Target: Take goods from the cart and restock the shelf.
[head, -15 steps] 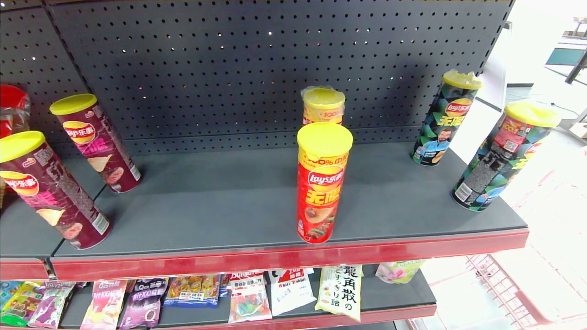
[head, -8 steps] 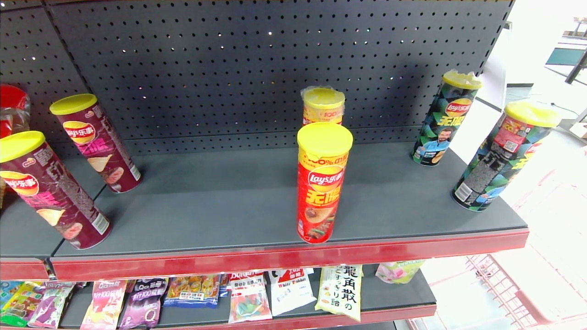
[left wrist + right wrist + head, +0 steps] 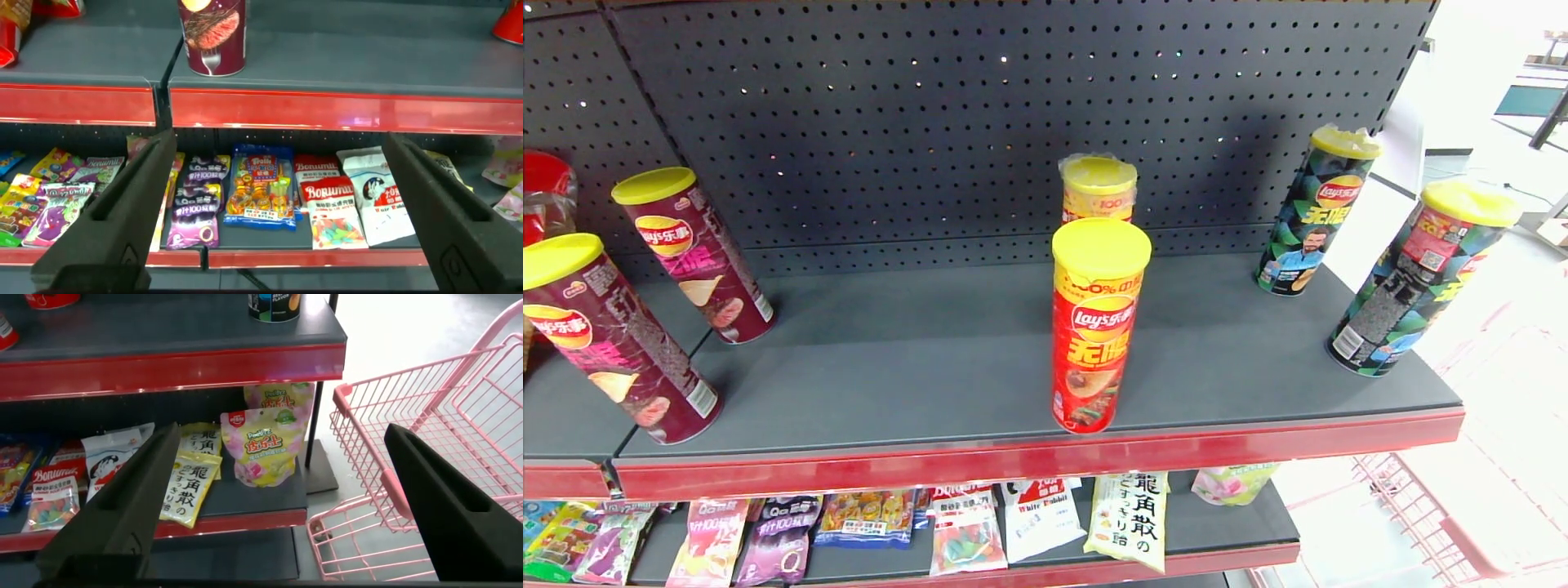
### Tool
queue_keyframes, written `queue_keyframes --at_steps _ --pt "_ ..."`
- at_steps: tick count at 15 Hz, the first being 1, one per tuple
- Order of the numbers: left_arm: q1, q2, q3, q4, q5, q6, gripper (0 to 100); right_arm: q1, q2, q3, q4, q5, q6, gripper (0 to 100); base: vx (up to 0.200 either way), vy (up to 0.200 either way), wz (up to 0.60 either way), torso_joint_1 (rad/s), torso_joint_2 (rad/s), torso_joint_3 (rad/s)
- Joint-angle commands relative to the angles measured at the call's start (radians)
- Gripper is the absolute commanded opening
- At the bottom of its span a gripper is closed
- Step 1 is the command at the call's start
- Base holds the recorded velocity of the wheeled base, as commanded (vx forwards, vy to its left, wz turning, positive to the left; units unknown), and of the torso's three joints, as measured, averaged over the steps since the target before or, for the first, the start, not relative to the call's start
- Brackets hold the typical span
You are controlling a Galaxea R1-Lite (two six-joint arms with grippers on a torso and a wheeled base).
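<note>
You've got a maroon yellow-lidded chip can (image 3: 613,335) by the front edge at the left end of the dark grey shelf (image 3: 931,359), and a second maroon can (image 3: 694,253) further back. A red yellow-lidded chip can (image 3: 1098,327) stands at the front edge mid-shelf, with a matching red can (image 3: 1098,188) behind it at the back panel. Two dark green patterned cans (image 3: 1316,212) stand at the right end. Snack bags (image 3: 964,531) lie on the lower shelf. A pink wire cart (image 3: 369,457) sits past the shelf's right end. The left gripper (image 3: 279,137) and right gripper (image 3: 282,429) hang before the lower shelf, fingers (image 3: 122,212) spread, holding nothing.
</note>
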State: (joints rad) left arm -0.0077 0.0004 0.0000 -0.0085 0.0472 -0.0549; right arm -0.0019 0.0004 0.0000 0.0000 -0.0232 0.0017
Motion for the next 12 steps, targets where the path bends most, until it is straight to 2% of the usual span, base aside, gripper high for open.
queue_keyframes --at_steps 1,12 --pt "0.000 0.000 0.000 0.001 0.000 0.000 100 0.000 0.000 0.000 0.000 0.000 0.001 100 0.000 0.000 0.00 0.000 0.00 0.000" --pt "0.000 0.000 0.000 0.001 0.000 0.000 100 0.000 0.000 0.000 0.000 0.000 0.000 100 0.000 0.000 0.00 0.000 0.00 0.000"
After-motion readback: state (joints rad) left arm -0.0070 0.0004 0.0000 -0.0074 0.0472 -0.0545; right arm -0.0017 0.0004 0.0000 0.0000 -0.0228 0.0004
